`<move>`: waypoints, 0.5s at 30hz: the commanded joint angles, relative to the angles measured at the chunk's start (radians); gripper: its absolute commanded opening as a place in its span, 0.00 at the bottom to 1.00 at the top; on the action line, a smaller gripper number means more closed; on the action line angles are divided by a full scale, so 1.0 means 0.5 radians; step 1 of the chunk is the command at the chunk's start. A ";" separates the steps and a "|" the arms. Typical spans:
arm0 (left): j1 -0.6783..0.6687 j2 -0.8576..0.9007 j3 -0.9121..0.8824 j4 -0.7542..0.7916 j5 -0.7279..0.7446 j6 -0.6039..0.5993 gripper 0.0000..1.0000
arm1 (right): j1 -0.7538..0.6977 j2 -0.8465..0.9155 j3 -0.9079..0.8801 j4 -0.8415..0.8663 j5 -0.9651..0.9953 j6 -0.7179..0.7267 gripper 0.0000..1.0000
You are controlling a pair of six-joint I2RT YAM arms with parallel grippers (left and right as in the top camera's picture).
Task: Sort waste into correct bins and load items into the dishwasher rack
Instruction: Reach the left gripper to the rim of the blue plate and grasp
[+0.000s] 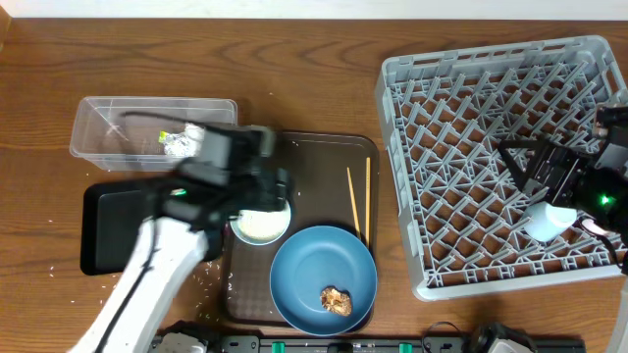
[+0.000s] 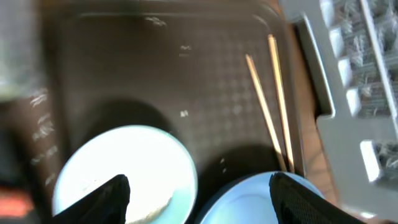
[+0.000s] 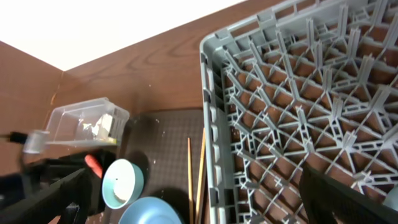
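Two thin pale chopsticks (image 1: 368, 196), one white bowl (image 1: 263, 227), one blue bowl (image 1: 314, 265); left hand (image 2: 199, 186), right hand (image 3: 193, 180) spread wide.

The left arm (image 1: 162, 260) is blurred overhead and covers part of the white bowl (image 1: 263, 227) and the black tray (image 1: 113, 230). The left wrist view is soft throughout; its bottom edge cuts both fingers (image 2: 112, 196), the white bowl and the blue bowl (image 2: 249, 202) (only a rim shows). What lies in the clear box (image 1: 93, 118) is too blurred to name. The right wrist view crops the rack (image 3: 211, 124).
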 commanded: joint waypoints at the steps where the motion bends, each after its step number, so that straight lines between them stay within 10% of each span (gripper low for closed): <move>1: -0.240 0.111 0.018 0.069 -0.321 0.049 0.72 | 0.032 0.001 0.010 -0.014 -0.035 0.019 0.99; 15: -0.242 0.071 0.011 -0.224 -0.537 -0.126 0.72 | 0.033 0.001 0.010 -0.101 0.137 0.011 0.99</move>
